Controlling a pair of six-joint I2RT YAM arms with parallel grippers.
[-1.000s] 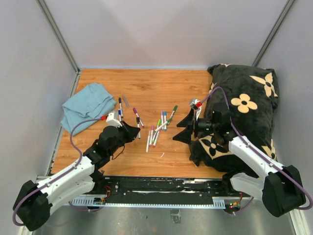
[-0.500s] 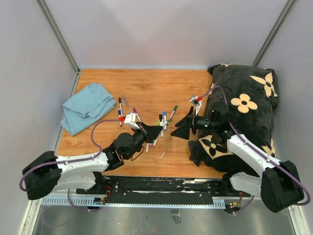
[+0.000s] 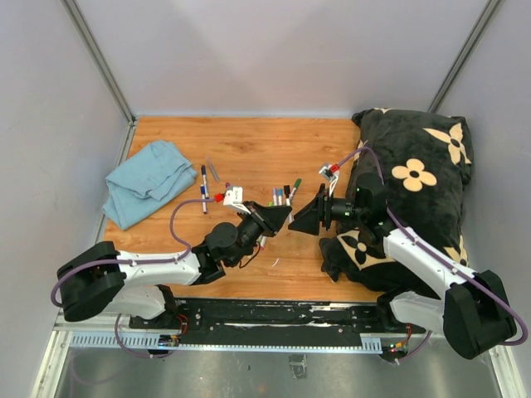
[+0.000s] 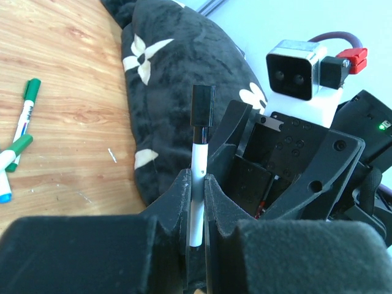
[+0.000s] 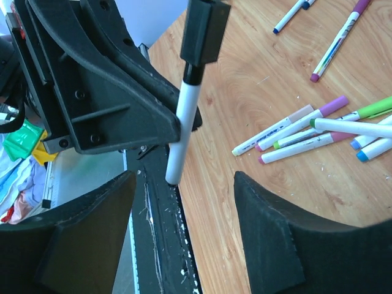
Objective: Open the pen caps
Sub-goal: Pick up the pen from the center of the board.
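Black pen cap [image 4: 203, 105] is sitting atop a white barrel [image 4: 197, 159], which the left end effector [image 4: 196, 184] is clamping tight. Right end effector [image 5: 184, 177] is facing it, fingers parted, cap lined up with the gap, untouched. Both arms are reaching inward over the surface [image 3: 249, 149], tips nearly meeting.

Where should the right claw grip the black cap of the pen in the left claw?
Probably across the black cap, approaching from the side: the left claw clamps the white barrel below, so only the capped end stands clear.
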